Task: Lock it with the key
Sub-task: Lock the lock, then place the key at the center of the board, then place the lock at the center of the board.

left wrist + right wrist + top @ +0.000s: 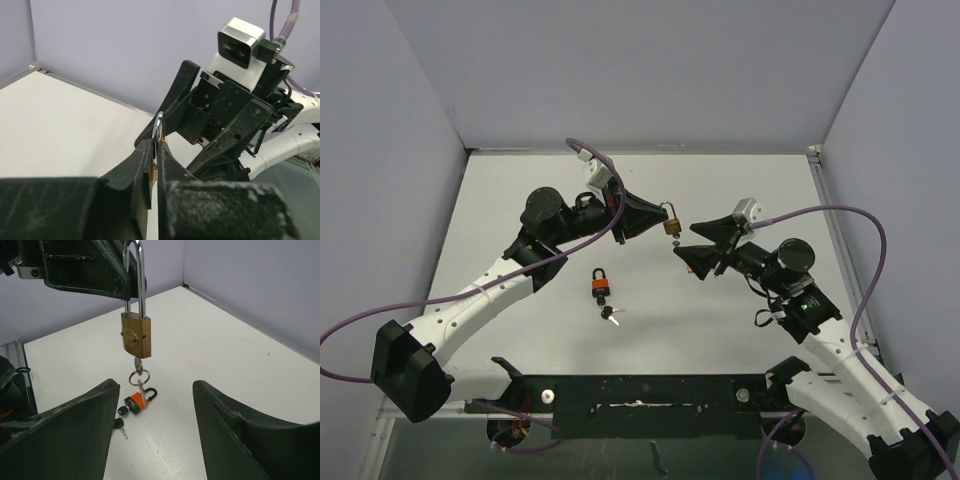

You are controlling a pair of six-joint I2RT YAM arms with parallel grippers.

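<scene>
Because the key (138,365) hangs below the brass padlock (136,335), I hold the padlock aloft by its shackle (142,280), left gripper (658,214) fingers clamped on it, so the right gripper (684,242), fingers apart and just beside, can reach the key.

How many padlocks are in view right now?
2. A brass padlock hangs by its shackle from the shut left jaws, with a key in its base. An orange padlock lies on the table, nearer the arm bases. None seems hidden.
</scene>
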